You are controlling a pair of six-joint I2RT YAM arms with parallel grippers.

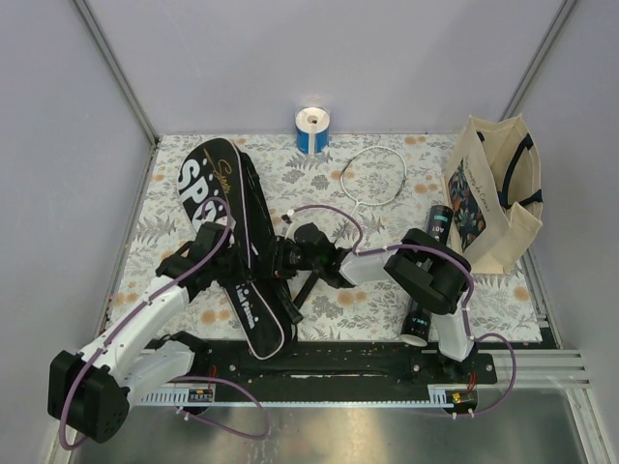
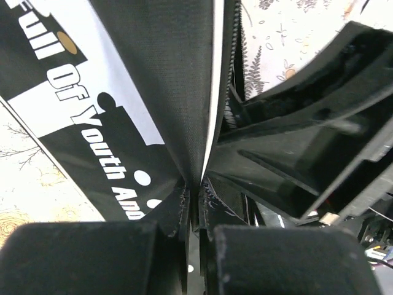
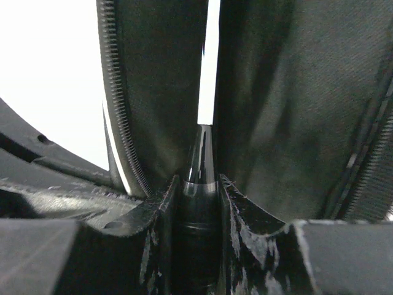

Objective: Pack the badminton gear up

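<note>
The long black "SPORT" racket cover (image 1: 232, 222) lies slantwise on the flowered mat. My left gripper (image 1: 253, 267) is shut on the cover's open edge (image 2: 184, 92), its fingertips (image 2: 175, 209) pinching the fabric. From the right, my right gripper (image 1: 288, 255) is shut on a black racket handle (image 3: 198, 166) between the cover's two sides; that racket's head is hidden. A white racket hoop (image 1: 373, 175) lies on the mat at the back. Under the right arm lies a black cylindrical tube (image 1: 437, 224). No shuttlecocks are in view.
A cream tote bag (image 1: 495, 193) stands at the right edge. A blue-and-white roll (image 1: 311, 130) stands at the back wall. A black handle end (image 1: 303, 295) sticks out beside the cover's near end. The mount rail (image 1: 348, 360) runs along the near edge.
</note>
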